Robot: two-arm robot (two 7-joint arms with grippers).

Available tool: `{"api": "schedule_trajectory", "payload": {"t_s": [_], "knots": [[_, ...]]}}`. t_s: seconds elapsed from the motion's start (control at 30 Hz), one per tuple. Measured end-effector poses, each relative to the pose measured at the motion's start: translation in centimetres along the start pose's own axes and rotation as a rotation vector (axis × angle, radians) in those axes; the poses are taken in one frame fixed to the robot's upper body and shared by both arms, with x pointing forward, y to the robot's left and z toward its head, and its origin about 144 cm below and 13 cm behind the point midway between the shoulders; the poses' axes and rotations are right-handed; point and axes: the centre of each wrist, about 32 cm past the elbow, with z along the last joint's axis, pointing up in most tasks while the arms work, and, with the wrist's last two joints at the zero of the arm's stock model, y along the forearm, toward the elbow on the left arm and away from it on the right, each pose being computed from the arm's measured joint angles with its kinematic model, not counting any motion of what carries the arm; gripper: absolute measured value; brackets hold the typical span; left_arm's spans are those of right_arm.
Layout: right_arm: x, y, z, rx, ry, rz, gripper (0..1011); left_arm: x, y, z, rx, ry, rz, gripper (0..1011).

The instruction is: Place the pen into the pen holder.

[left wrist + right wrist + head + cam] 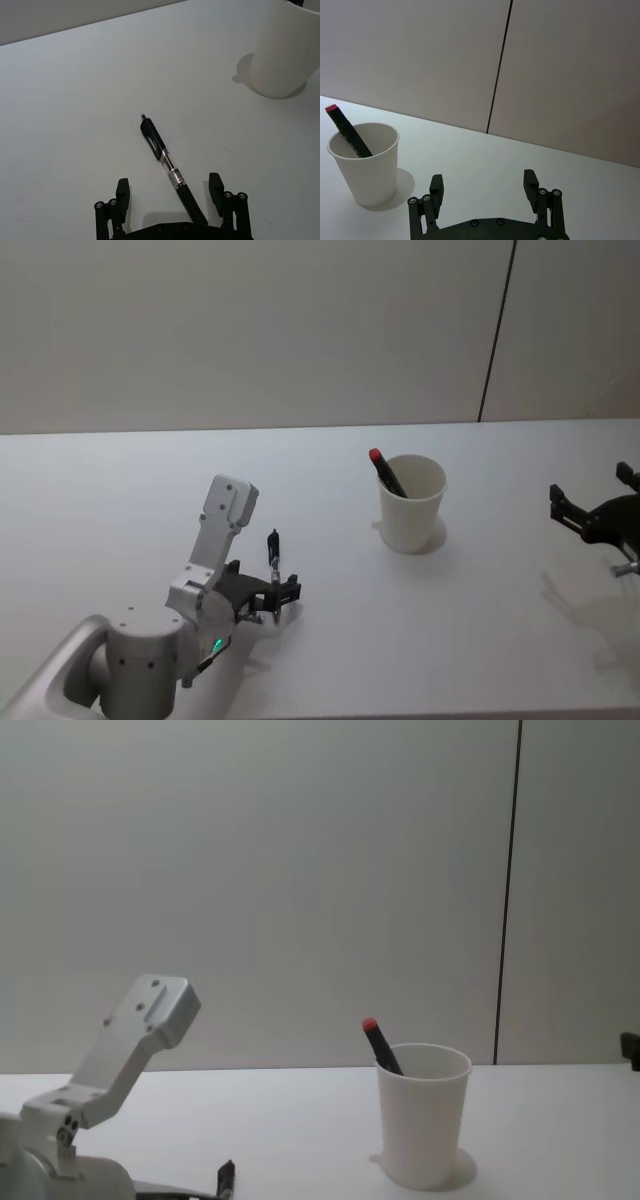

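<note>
Black pen [162, 155] between spread jaws, left gripper [169, 179]; wrist view reveals label [173, 173].

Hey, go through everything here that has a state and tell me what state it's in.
black pen: lying on the table, ungripped
pen holder: upright, one pen inside
red-capped pen: leaning in the pen holder
left gripper: open, straddling the black pen's end
right gripper: open, empty

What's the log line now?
left gripper: open, straddling pen on table | right gripper: open, idle | pen holder: upright, holds red-capped pen
</note>
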Motion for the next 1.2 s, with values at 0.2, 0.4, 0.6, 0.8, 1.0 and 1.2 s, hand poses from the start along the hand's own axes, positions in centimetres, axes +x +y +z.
{"api": "schedule_trajectory", "payload": {"t_s": [0.2, 0.4, 0.6, 0.8, 1.0, 1.2], "knots": [[0.0, 0.0, 0.0, 0.0, 0.0, 0.0, 1001, -0.2, -0.2, -0.1, 0.007, -0.002, 0.0, 1004], [0.0, 0.0, 0.0, 0.0, 0.0, 0.0, 1001, -0.3, -0.4, -0.1, 0.01, -0.004, -0.004, 1004], [0.0, 0.0, 0.0, 0.0, 0.0, 0.0, 1001, -0.4, -0.6, -0.2, 0.017, -0.006, -0.013, 1004], [0.0, 0.0, 0.0, 0.0, 0.0, 0.0, 1001, -0.5, -0.8, -0.2, 0.023, -0.011, -0.019, 909], [0.0, 0.0, 0.0, 0.0, 0.0, 0.0, 1001, -0.6, -1.0, -0.3, 0.031, -0.014, -0.022, 736], [0.0, 0.0, 0.0, 0.0, 0.0, 0.0, 1001, -0.6, -1.1, -0.3, 0.035, -0.014, -0.022, 534]]}}
